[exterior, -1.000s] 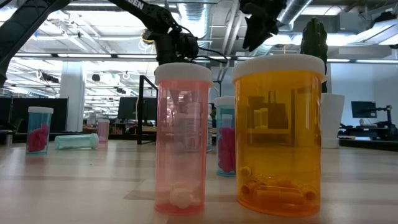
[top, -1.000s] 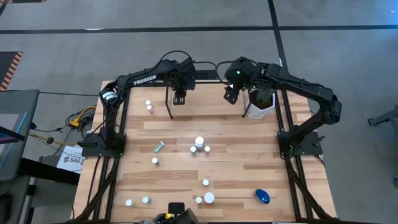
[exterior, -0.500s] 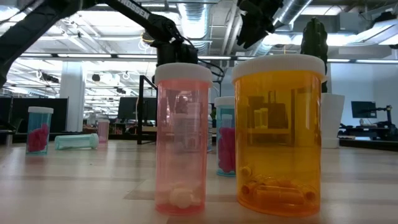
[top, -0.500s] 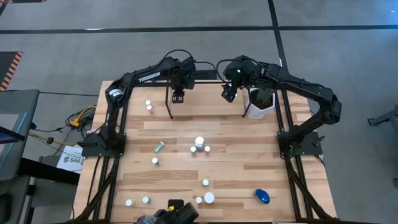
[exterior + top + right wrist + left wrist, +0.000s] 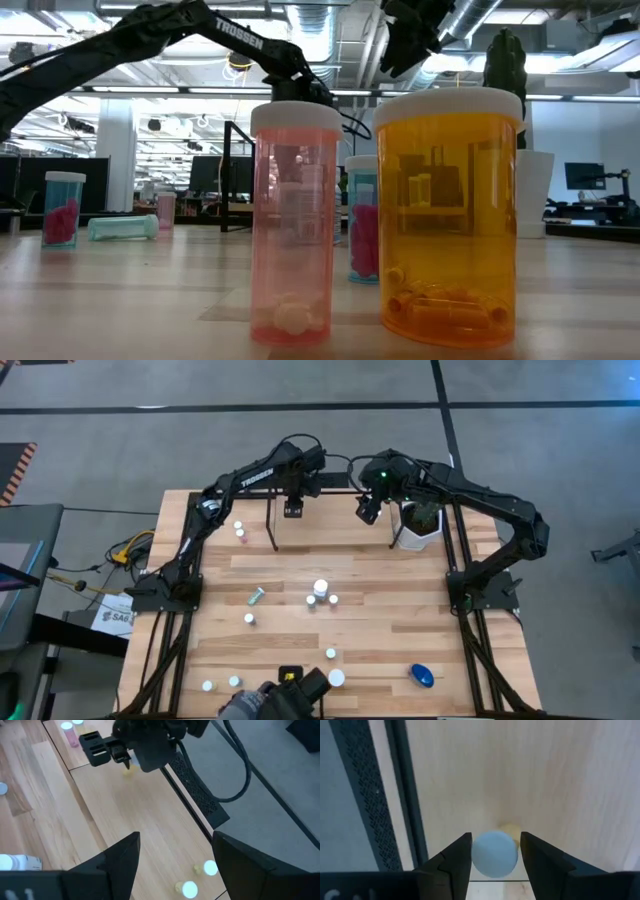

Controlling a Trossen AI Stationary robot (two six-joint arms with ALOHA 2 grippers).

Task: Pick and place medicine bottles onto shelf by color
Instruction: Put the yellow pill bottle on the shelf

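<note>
left wrist view: white-capped bottle between left gripper fingers, body hidden

The 2 arms are matte black with white TROSSEN lettering, looping black cables, and wedge-shaped black pincer fingers.

Two arms; one shelf; one plant pot; several blue bottles.
</note>
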